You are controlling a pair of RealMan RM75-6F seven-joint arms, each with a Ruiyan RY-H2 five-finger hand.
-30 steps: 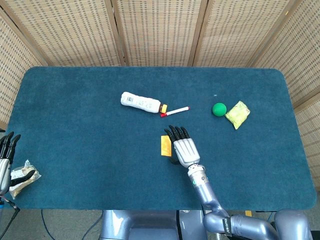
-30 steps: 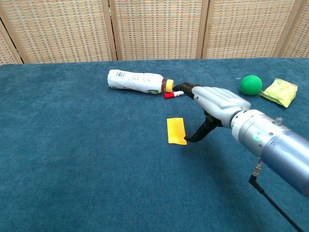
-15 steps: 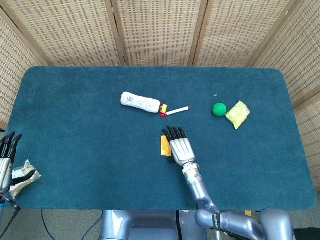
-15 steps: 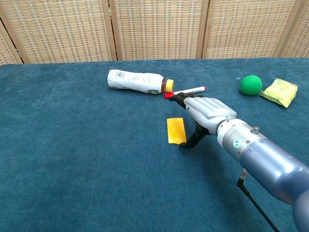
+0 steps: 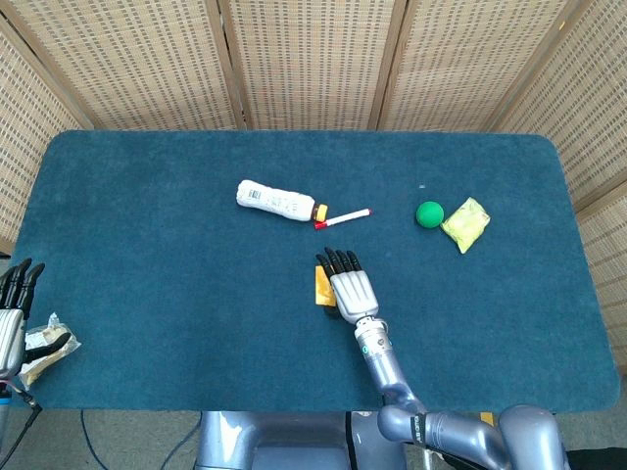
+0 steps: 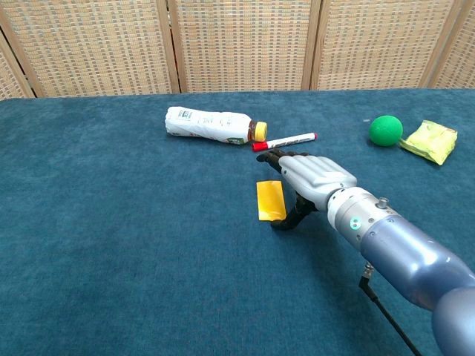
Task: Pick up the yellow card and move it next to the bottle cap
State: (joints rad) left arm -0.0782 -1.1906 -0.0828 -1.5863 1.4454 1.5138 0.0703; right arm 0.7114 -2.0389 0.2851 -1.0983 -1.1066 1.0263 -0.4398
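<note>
The yellow card (image 6: pixel 270 200) lies flat on the fuzzy blue table (image 6: pixel 111 222). The shiny right hand (image 6: pixel 308 178) rests on the table beside it, fingers spread, holding nothing.

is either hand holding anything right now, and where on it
Nothing is held. The right hand rests open on the table by the yellow card, which lies flat on the table. The left hand is empty at the table's edge.
</note>
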